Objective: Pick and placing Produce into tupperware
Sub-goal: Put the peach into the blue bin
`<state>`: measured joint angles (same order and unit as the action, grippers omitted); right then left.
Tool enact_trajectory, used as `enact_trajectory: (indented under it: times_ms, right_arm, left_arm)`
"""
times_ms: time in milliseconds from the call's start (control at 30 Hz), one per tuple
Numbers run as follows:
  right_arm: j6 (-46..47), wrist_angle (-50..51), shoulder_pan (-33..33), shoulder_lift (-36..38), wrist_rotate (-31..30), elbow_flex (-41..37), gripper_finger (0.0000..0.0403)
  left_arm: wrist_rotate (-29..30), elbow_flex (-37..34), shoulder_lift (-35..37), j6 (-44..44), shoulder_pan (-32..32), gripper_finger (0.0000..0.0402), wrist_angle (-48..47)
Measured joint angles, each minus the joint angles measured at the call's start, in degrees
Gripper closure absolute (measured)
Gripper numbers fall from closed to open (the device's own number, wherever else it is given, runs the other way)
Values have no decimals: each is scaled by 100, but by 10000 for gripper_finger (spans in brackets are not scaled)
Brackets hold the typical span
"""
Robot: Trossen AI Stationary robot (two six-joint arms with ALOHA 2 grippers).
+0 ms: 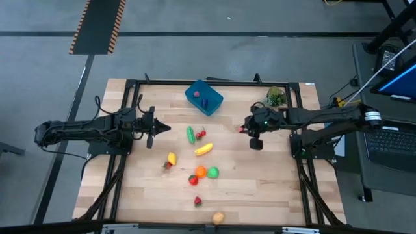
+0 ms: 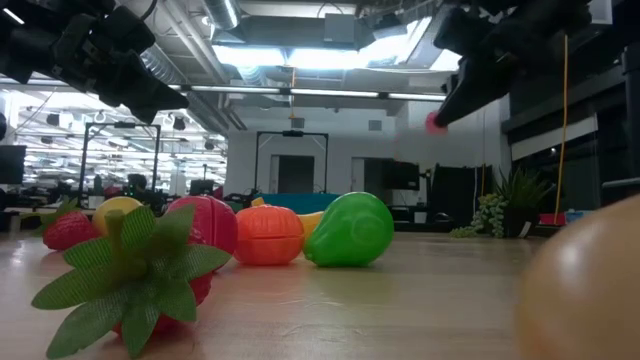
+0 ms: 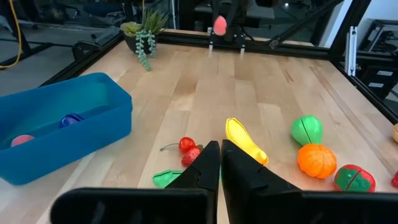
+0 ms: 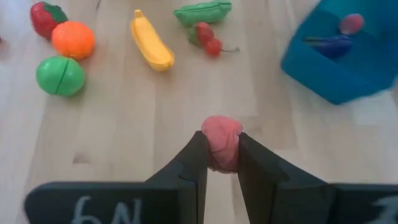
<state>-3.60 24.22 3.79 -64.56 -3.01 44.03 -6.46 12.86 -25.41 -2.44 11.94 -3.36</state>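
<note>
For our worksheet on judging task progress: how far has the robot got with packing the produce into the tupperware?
Done: the tupperware holds a pink piece and a purple piece. In hand: the right gripper is shut on a pink fruit above the table, short of the tupperware. Left: the banana, pea pod, cherries, orange, green fruit and others lie loose. The left gripper waits, shut.

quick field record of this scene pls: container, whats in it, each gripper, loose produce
container: blue tupperware, far side of the table
inside: a pink piece and a purple piece
right gripper: shut on a pink toy fruit, held above the table
left gripper: shut, empty, over the table's left part
loose produce: yellow banana, orange, green fruit, others scattered
</note>
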Motion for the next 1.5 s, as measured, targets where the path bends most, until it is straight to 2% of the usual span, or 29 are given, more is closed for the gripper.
enact_trajectory:
  times_ms: [167, 300, 533, 833, 1033, 1167, 1500]
  right_arm:
    - [-134, 421, 241, 527, 1, -78, 330]
    - [-37, 342, 501, 1056, 0, -557, 330]
    - [-5, -856, 689, 2018, 48, -1750, 330]
    - [-311, -1774, 700, 3009, 755, -2191, 330]
    - [-610, -2260, 700, 3146, 1724, -2190, 330]
    - [-766, -2335, 700, 3077, 2108, -2190, 330]
    - [-870, -2971, 920, 2764, 2127, -2190, 330]
  left_arm:
    - [2, 1, -1, 0, 0, 401, 0]
    - [6, 0, -2, 4, 0, 396, 0]
    - [360, 0, -1, 4, 2, 380, 0]
    - [385, 0, -2, 2, 2, 363, 0]
    - [395, 2, 0, 4, 2, 355, 0]
    - [400, 0, 0, 3, 2, 351, 1]
    - [402, 2, -2, 4, 2, 345, 0]
